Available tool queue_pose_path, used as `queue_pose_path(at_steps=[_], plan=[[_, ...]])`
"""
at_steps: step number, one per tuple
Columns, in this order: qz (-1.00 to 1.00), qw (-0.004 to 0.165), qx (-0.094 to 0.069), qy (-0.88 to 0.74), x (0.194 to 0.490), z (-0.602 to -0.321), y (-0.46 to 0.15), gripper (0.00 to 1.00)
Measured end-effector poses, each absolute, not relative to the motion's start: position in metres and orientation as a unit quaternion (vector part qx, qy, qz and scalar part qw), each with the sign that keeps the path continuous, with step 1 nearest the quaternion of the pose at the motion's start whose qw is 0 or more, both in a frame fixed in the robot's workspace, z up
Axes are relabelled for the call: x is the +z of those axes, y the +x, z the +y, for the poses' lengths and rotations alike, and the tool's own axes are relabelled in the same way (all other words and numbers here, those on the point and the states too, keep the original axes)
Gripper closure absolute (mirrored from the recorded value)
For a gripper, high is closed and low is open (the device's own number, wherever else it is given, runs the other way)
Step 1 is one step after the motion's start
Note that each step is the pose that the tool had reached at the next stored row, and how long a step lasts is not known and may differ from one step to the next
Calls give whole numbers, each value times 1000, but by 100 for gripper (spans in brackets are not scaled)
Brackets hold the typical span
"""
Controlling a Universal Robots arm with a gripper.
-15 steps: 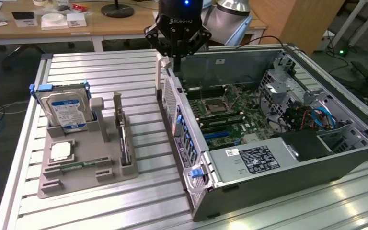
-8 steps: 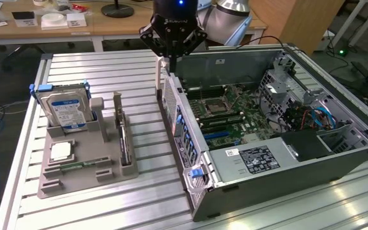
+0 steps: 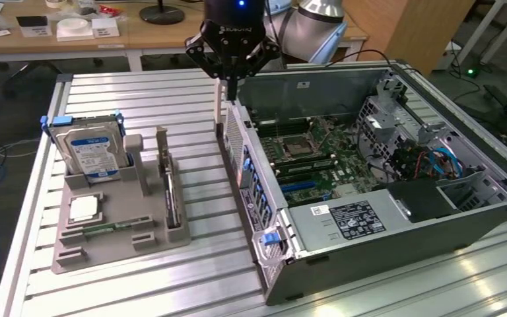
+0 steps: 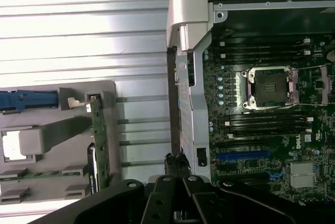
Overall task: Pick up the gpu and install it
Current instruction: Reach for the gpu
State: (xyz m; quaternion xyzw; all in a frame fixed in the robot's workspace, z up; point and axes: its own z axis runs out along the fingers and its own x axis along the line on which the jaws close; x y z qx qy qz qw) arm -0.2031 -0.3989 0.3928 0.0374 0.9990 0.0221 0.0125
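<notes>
Open room lay over the motherboard [image 3: 311, 155], since the case [image 3: 430, 224] lay with its side off. Its rear wall [image 3: 246, 165] stood as a barrier beside a bare strip of slatted table [image 3: 205, 205]. Across that strip the gpu [image 3: 167, 185] stood on edge in the grey holder [image 3: 68, 254], the tall hard drive [image 3: 90, 152] close on the exterior view's left

- The gripper [image 4: 176, 162] has its dark fingers pressed together with nothing between them, poised just over the silvery wall of the open computer case [image 4: 191, 77].
- Inside the case lies the motherboard [image 4: 261, 130], with a CPU socket [image 4: 269, 88] between rows of memory slots and a blue expansion slot [image 4: 243, 156] nearer the gripper.
- The gpu [image 4: 98, 135] stands on edge in a grey holder [image 4: 47, 140], apart from the gripper; a dark patch on it may be its fan.
- A blue-framed hard drive [image 4: 26, 101] sits in the same holder.
- A slatted metal table [image 4: 104, 30] lies beneath everything.
</notes>
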Motion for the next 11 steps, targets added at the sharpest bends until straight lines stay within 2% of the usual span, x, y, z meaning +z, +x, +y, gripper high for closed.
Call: queue_pose_path(at_steps=[11], plan=[[999,12,22,37,393,-399,-216,89]])
